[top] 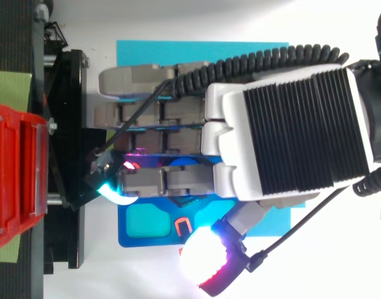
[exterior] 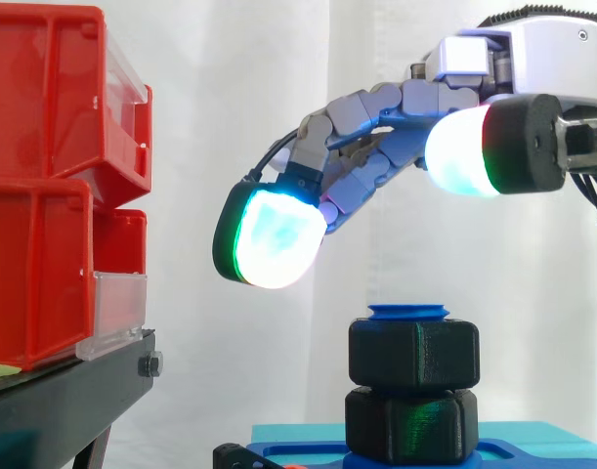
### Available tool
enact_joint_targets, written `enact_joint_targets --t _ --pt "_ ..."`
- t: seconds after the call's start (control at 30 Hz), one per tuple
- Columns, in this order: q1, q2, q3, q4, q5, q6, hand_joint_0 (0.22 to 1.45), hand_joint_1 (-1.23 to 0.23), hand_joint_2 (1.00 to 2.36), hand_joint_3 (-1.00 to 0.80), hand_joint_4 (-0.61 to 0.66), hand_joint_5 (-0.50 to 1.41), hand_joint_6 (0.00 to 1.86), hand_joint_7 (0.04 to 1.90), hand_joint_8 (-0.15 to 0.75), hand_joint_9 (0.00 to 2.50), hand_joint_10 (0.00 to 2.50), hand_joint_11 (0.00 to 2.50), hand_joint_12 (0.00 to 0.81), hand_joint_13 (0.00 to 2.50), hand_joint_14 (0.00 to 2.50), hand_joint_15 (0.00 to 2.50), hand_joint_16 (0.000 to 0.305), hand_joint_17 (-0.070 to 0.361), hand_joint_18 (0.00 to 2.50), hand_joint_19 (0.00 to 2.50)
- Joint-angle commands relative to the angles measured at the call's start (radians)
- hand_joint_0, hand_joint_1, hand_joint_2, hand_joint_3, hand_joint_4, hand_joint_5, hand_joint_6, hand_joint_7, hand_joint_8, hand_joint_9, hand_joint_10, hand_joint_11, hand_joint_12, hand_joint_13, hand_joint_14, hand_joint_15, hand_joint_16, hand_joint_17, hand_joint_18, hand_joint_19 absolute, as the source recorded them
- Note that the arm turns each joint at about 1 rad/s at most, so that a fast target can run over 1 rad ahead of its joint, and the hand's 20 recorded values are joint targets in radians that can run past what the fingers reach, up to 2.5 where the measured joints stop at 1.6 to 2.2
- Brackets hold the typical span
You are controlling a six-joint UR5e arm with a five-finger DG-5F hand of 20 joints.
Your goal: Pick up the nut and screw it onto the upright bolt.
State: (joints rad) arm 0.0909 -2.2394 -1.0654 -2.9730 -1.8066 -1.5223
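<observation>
A blue upright bolt (exterior: 407, 312) rises from a blue base (exterior: 298, 453). Two black hexagonal nuts are stacked on it, the upper nut (exterior: 413, 352) just under the bolt's top and the lower nut (exterior: 411, 422) against the base. My hand (exterior: 376, 127) hovers above the bolt and touches neither nut. Its fingers reach left in a relaxed curve with nothing between them. One glowing fingertip (exterior: 271, 237) hangs up and left of the bolt. In the top view the hand (top: 240, 134) covers the bolt and most of the blue base (top: 131, 233).
Stacked red bins (exterior: 54, 186) sit on a black stand (exterior: 63, 391) at the left, close to the fingertips; the top view shows the bins (top: 19, 180) too. A cyan mat (top: 140, 53) lies under the blue base.
</observation>
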Motion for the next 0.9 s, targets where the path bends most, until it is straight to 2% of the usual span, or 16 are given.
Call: enact_joint_targets --t 0.0,0.1,0.37,0.63,0.87 --pt "0.006 0.0 -0.013 0.006 0.001 0.002 0.52 -0.18 1.0 -0.5 0.16 -0.17 0.5 0.73 0.226 0.5 0.0 0.0 0.309 0.32 0.0 0.0 0.031 0.07 0.0 0.0" --pt "0.01 0.0 -0.013 0.011 0.0 0.002 0.52 -0.17 1.0 -0.5 0.16 -0.17 0.5 0.73 0.227 0.5 0.0 0.0 0.309 0.32 0.0 0.0 0.032 0.071 0.0 0.0" --pt "0.009 -0.002 -0.014 0.025 -0.005 0.002 0.52 -0.16 1.0 -0.5 0.16 -0.17 0.5 0.74 0.228 0.5 0.0 0.0 0.31 0.32 0.0 0.0 0.032 0.071 0.0 0.0" --pt "0.0 -0.002 -0.038 0.026 -0.013 0.002 0.52 -0.15 1.0 -0.5 0.18 -0.15 0.5 0.79 0.231 0.5 0.0 0.0 0.308 0.33 0.0 0.0 0.031 0.071 0.0 0.0" --pt "-0.007 -0.002 -0.041 0.025 -0.013 0.002 0.52 -0.15 1.0 -0.5 0.2 -0.14 0.5 0.84 0.241 0.52 0.0 0.0 0.301 0.35 0.0 0.0 0.031 0.07 0.0 0.0"
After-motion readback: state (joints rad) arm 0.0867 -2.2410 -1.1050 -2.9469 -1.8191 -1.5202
